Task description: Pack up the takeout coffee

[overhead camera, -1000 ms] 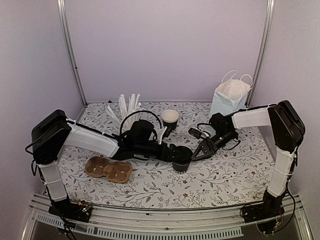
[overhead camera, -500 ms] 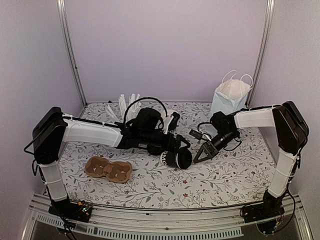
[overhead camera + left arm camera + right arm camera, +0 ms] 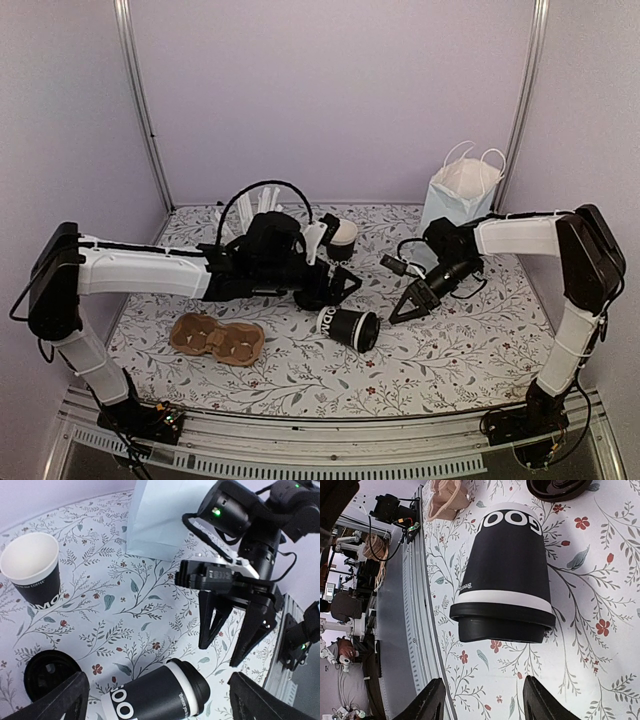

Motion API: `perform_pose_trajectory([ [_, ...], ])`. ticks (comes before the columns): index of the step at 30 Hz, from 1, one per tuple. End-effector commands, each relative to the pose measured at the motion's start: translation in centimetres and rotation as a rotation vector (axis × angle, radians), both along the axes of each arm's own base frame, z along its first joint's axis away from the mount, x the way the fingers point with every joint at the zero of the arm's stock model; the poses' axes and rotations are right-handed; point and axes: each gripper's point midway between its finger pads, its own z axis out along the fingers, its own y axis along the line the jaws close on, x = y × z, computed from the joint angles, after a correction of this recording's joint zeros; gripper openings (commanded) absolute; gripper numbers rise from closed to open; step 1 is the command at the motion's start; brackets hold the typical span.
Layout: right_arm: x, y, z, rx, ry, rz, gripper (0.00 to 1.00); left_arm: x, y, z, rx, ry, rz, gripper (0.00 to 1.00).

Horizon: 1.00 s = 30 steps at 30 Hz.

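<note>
Black paper with a pale band under the lid: one lidded cup (image 3: 350, 327) lies on its side on the floral table (image 3: 470, 350), base toward the left arm and lid toward the right arm. It lies between the two grippers, and neither touches it.

1. Cup positions. An open cup (image 3: 342, 235) stands upright farther back, well apart from the fallen one. A loose black lid (image 3: 47, 675) lies flat near the fallen cup's base.
2. Gripper status. The left gripper (image 3: 338, 287) hovers above and behind the fallen cup with its jaws spread wide and nothing in them. The right gripper (image 3: 219, 652) points down just beside the lid end, its jaws partly apart and also empty.
3. Step in hand. Judged from the layout, packing has not begun. The cardboard carrier (image 3: 217, 338) holds no cup, and the pale blue bag (image 3: 458, 198) stands at the rear right. The current step is most likely recovery of the fallen cup.
4. Next move. Close one gripper across the cup wall, not the lid. Rotate the cup upright, then set it in a carrier well. A round cup on its side may roll away from the jaws, so approach squarely across it.
</note>
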Motion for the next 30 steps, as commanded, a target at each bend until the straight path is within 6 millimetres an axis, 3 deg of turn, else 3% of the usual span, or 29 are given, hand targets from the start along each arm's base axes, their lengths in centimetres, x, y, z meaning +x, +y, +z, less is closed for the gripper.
perform_pose_trajectory([
  [1,0.4,-0.6,0.4,-0.026,-0.132,0.014,0.55,-2.6,1.1,-0.3,0.122,-0.125,-0.069,1.00],
  [4,1.2,-1.1,0.1,-0.068,-0.254,0.005,0.56,-3.6,1.7,-1.0,0.171,-0.158,-0.131,0.97],
  [7,1.5,-1.1,-0.1,-0.115,-0.401,0.009,0.56,-4.8,2.5,-3.0,0.222,-0.116,-0.181,0.91],
  [10,0.7,-0.5,0.1,-0.143,-0.529,0.041,0.57,-5.3,2.7,-4.6,0.235,-0.089,-0.203,0.87],
  [13,-0.1,0.2,-0.4,-0.187,-0.615,0.074,0.63,-4.4,3.1,-6.4,0.287,-0.091,-0.164,0.87],
  [18,-0.1,1.4,-1.7,-0.237,-0.645,0.064,0.78,-2.4,1.9,-7.2,0.208,-0.035,-0.098,0.87],
  [30,2.1,2.0,-3.1,-0.302,-0.704,-0.014,0.81,-2.0,0.3,-10.7,0.110,0.093,-0.092,0.81],
])
